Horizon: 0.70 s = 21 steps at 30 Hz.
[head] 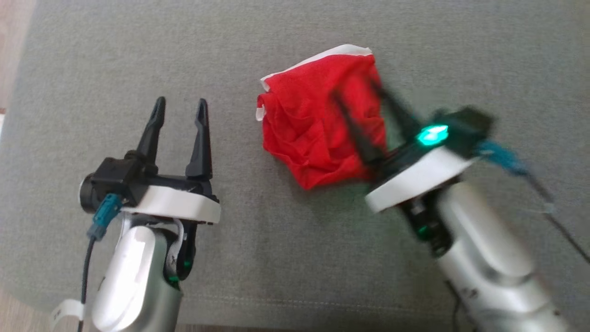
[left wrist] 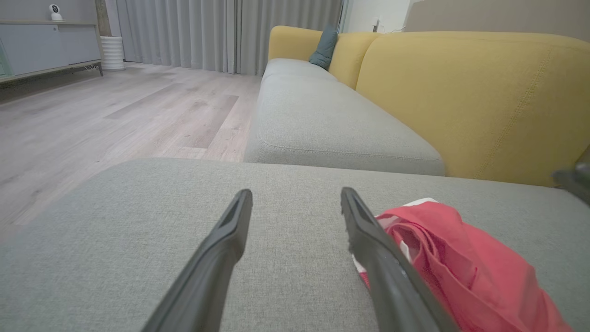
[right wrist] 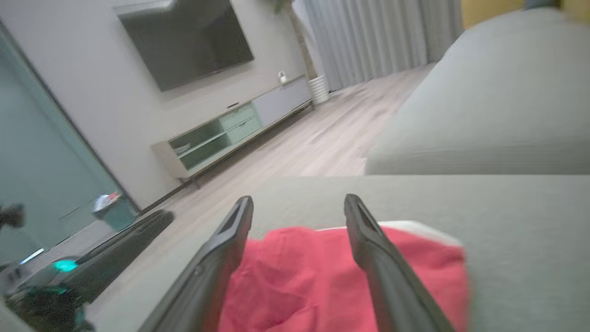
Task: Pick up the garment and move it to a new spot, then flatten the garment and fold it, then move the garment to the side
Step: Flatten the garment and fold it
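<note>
Plainly, the red garment point(head: 318, 129) lies as a crumpled heap on the grey seat cushion point(head: 295, 258), just right of centre in the head view, with its white-trimmed hem slanting along the heap's upper edge. It is too bunched to show a clear long axis.

The right gripper point(head: 356, 90) is the nearer one. Its fingers are spread apart and clamp nothing, and they reach from the lower right over the heap's right half, pointing to the upper left. Blur hides whether the tips touch the cloth.

The left gripper point(head: 180, 101) stands at the lower left, also spread wide and holding nothing. The garment lies to its right, across a bare strip of cushion.

Bare cushion surrounds the heap, widest toward the left and bottom of the frame. The cushion's front edge runs along the bottom, and wood floor point(head: 14, 46) shows at the far left. Flattening appears not yet done.
</note>
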{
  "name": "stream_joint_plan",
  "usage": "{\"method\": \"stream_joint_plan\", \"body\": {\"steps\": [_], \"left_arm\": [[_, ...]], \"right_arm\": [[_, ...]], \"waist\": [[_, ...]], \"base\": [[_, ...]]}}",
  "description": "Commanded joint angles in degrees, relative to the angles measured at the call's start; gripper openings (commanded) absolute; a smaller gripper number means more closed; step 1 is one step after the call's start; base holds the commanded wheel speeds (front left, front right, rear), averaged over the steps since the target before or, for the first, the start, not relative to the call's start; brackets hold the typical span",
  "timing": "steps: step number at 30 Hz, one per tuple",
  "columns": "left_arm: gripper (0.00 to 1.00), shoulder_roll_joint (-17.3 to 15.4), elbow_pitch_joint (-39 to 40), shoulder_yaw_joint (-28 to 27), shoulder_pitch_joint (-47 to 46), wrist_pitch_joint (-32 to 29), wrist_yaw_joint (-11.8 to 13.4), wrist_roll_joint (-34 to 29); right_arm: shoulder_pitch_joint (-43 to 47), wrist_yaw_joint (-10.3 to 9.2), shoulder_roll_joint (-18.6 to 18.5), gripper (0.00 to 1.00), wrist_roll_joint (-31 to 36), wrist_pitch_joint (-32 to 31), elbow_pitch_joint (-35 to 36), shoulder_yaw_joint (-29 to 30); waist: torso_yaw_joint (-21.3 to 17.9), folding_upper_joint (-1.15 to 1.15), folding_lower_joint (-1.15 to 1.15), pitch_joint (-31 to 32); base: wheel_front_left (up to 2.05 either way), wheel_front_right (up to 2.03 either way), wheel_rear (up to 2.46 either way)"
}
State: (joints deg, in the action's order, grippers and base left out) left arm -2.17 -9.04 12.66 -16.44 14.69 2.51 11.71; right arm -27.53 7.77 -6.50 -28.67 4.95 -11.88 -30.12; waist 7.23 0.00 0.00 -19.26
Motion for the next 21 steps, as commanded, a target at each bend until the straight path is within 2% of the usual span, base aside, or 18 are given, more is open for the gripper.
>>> {"method": "stream_joint_plan", "body": {"steps": [1,5,11,15,21], "left_arm": [[1.00,-1.0,1.9,-2.1,-0.4,0.3,0.0,-0.6],[1.00,-1.9,2.3,-3.0,0.2,0.3,0.1,-1.4],[1.00,-3.2,2.7,-3.7,1.3,0.3,0.2,-2.0],[1.00,-3.7,2.9,-3.9,1.9,0.3,0.3,-2.1],[1.00,-4.3,3.1,-4.0,2.6,0.3,0.7,-2.1]], "right_arm": [[0.3,-0.28,0.1,1.00,0.6,1.0,2.2,0.8],[4.7,-0.28,-2.3,1.00,4.5,2.7,4.0,11.5],[11.1,-0.28,-3.7,1.00,8.4,1.4,8.3,21.5],[14.8,-0.28,-3.3,1.00,10.3,0.0,11.7,25.5],[17.5,-0.28,-2.1,1.00,11.4,-1.8,14.9,27.3]], "waist": [[-0.5,0.00,0.00,0.3],[-2.6,0.00,0.00,1.0],[-5.0,0.00,0.00,1.6],[-5.8,0.00,0.00,2.1],[-6.4,0.00,0.00,2.6]], "base": [[0.00,0.00,0.00],[0.00,0.00,0.00],[0.00,0.00,0.00],[0.00,0.00,0.00],[0.00,0.00,0.00]]}}
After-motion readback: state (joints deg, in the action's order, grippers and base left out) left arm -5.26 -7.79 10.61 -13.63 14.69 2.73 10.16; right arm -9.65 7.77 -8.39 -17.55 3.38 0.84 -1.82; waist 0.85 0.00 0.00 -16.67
